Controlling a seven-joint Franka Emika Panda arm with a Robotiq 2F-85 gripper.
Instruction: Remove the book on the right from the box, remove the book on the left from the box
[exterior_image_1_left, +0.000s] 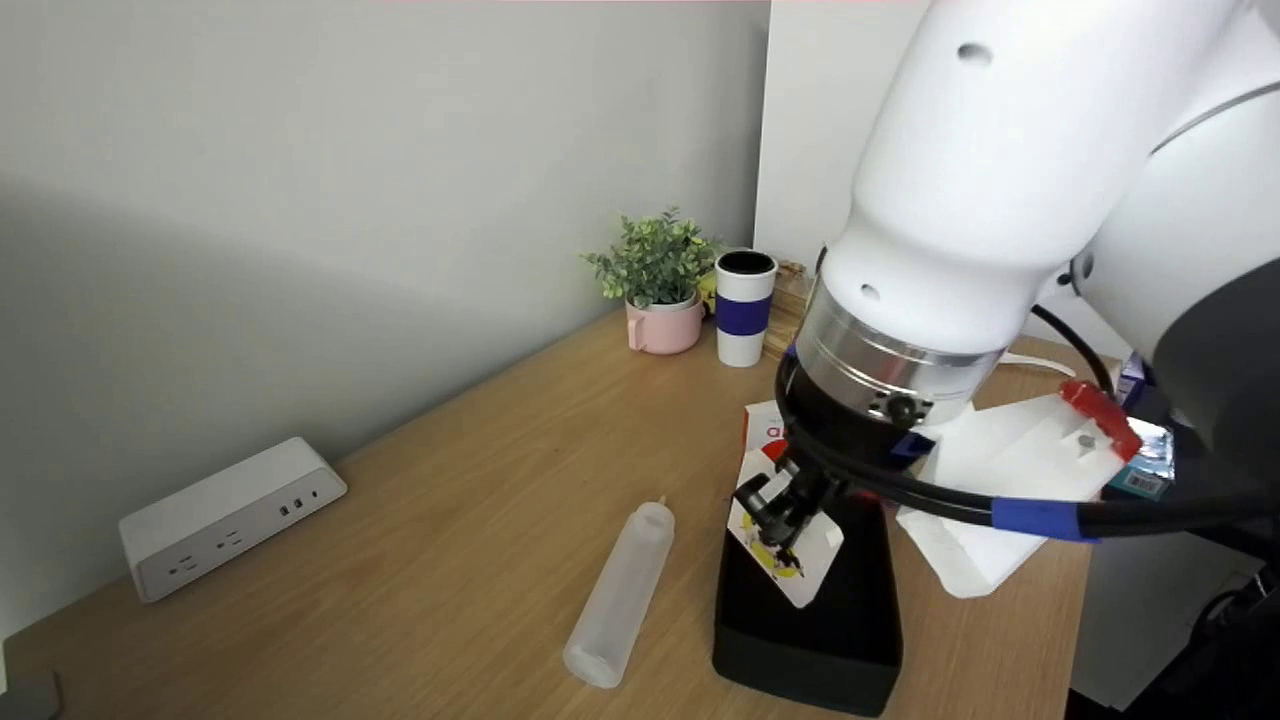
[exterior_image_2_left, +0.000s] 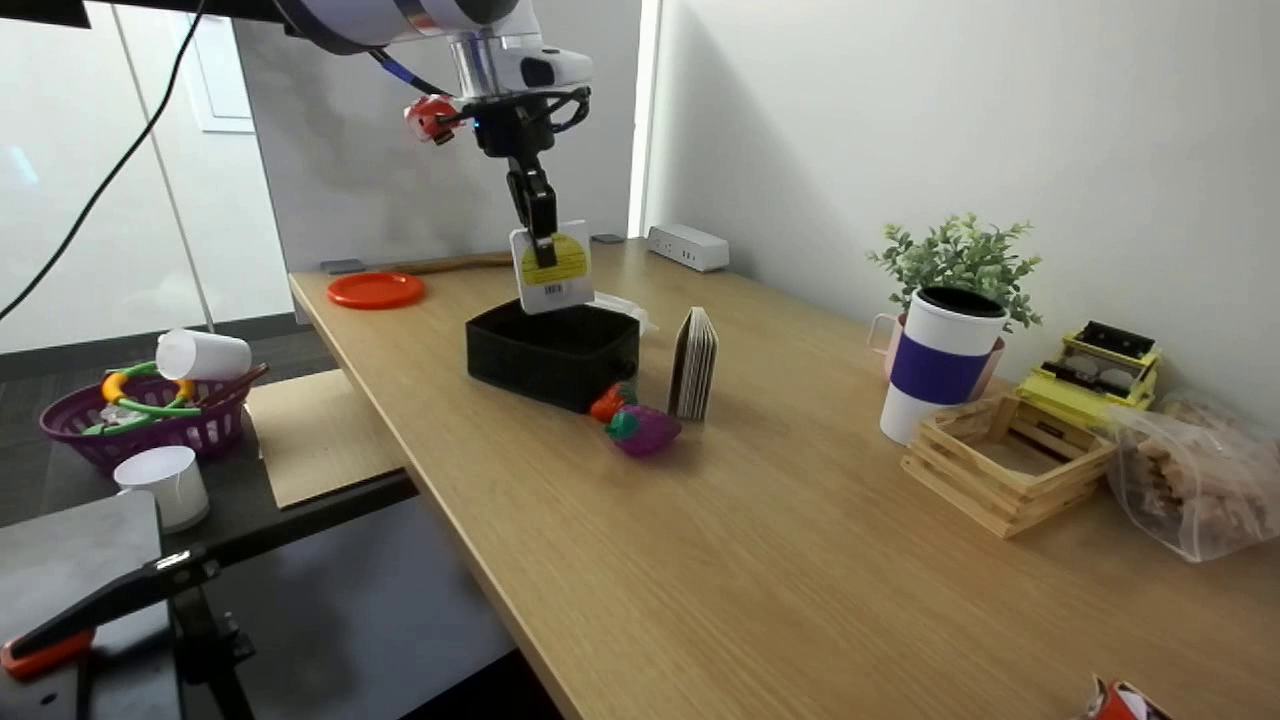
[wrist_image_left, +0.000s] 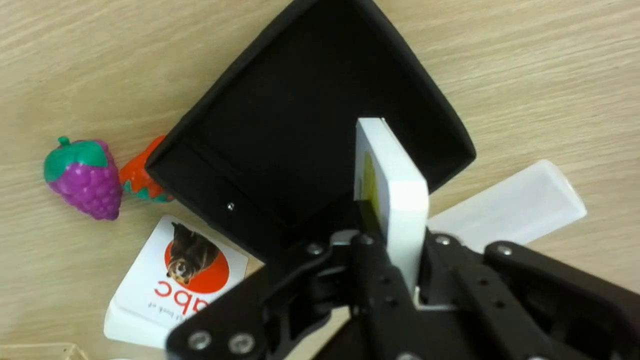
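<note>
Fingers (wrist_image_left: 384, 295) closed on yellow-patched book (wrist_image_left: 404, 195), only its thickness apart, likely for a straight lift; it hangs over black box (exterior_image_2_left: 530, 360). In an exterior view, other book (exterior_image_2_left: 693, 366) stands on desk (exterior_image_2_left: 800, 560) right of box, presumably set aside

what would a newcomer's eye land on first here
It would probably be the gripper holding a white-and-yellow book over the black box, in both exterior views. Next come the purple toy grapes and red toy strawberry, on the table beside the box. A second book, marked abc, stands near them.
</note>
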